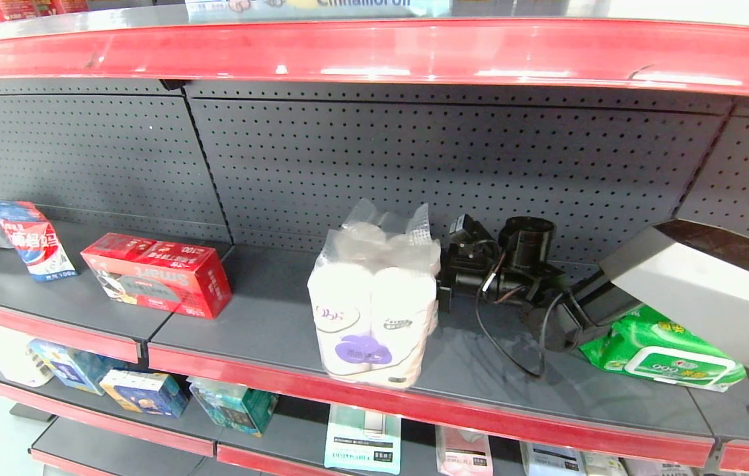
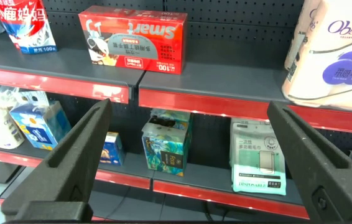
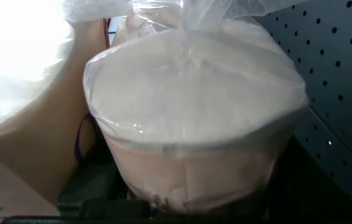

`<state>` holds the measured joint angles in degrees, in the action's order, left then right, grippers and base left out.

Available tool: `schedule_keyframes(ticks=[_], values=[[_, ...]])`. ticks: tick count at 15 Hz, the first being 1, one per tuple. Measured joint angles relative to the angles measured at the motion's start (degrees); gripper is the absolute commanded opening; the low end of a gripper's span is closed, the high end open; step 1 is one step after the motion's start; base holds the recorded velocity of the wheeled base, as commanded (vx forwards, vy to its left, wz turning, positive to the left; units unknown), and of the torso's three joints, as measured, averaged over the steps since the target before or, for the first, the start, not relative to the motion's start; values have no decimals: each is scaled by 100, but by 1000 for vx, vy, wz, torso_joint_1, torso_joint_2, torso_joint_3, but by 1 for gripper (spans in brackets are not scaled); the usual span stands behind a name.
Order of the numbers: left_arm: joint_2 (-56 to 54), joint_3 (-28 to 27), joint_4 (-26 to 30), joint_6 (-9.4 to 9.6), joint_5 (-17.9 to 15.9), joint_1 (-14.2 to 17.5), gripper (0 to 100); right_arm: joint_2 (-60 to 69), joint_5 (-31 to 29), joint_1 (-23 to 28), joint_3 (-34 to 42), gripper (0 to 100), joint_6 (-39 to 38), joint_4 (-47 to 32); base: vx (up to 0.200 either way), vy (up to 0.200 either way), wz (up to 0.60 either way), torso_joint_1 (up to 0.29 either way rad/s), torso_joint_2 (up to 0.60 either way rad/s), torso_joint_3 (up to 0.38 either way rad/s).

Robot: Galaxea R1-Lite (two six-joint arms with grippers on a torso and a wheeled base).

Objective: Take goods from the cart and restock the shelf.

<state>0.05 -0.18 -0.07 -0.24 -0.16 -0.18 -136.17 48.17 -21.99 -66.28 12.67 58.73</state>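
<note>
Toilet-roll pack abuts right gripper; left gripper gapes facing shelf.

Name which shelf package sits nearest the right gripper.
The clear-wrapped pack of white toilet rolls, mid-shelf: the right gripper is right at its side. The flat red cardboard box and the soft green wipes pack lie farther off.

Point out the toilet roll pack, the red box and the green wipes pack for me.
toilet roll pack [image 1: 374, 311]: head view, front of the wrapped rolls.
red box [image 1: 159, 283]: head view, its front face.
green wipes pack [image 1: 645, 336]: head view, green top face.
</note>
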Motion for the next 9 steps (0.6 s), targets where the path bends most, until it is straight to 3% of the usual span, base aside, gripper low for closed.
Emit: schedule_keyframes(ticks=[9], values=[[0, 0, 0, 2, -2, 0, 100, -63, 134, 99, -155, 0, 2, -40, 0, 0, 0, 0, 0, 0]])
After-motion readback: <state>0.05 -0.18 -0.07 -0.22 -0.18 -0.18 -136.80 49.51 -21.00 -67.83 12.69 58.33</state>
